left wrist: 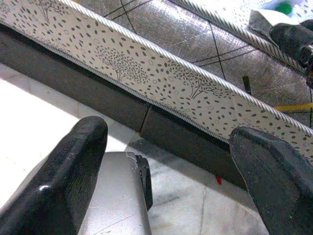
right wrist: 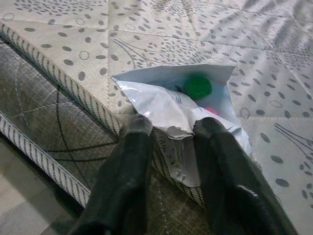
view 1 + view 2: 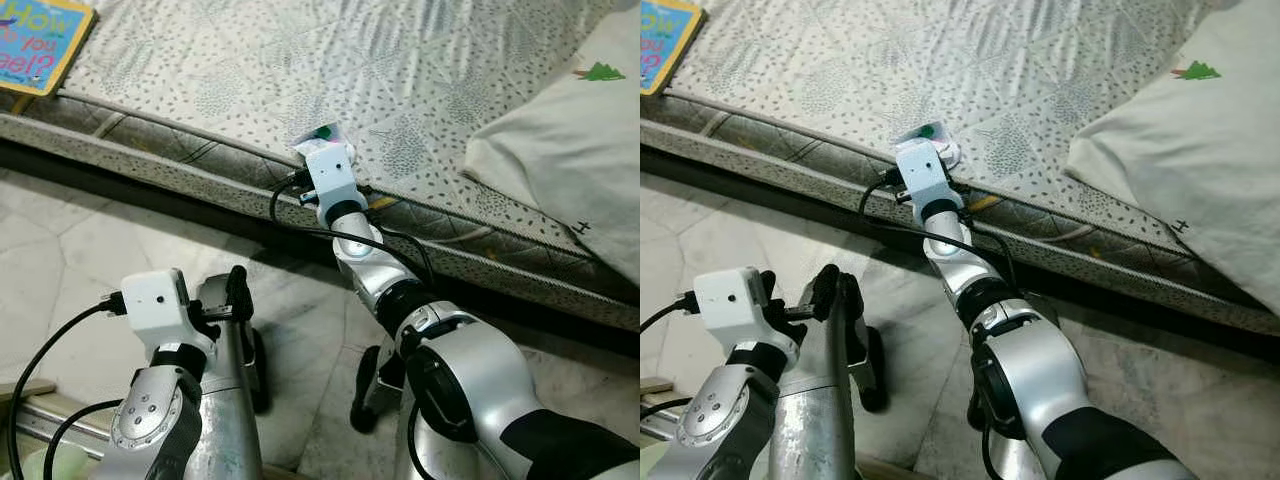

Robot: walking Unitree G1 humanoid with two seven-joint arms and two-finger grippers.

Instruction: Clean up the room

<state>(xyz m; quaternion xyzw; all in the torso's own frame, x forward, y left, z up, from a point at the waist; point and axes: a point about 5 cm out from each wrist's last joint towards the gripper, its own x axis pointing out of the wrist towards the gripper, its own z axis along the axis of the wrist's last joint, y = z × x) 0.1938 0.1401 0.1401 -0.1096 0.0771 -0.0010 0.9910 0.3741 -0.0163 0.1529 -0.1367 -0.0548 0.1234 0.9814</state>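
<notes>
A crumpled white wrapper with a green dot lies at the edge of the patterned mattress and partly hangs over the side. My right gripper reaches up to that edge and is open around the wrapper's hanging part. In the eye views the white wrist camera covers its fingers, and the wrapper peeks out above it. My left gripper hangs low over the marble floor beside the bed, open and holding nothing.
A colourful book lies on the mattress at the far left. A white pillow with a small green tree print covers the right part of the bed. The dark bed base runs along the pale marble floor.
</notes>
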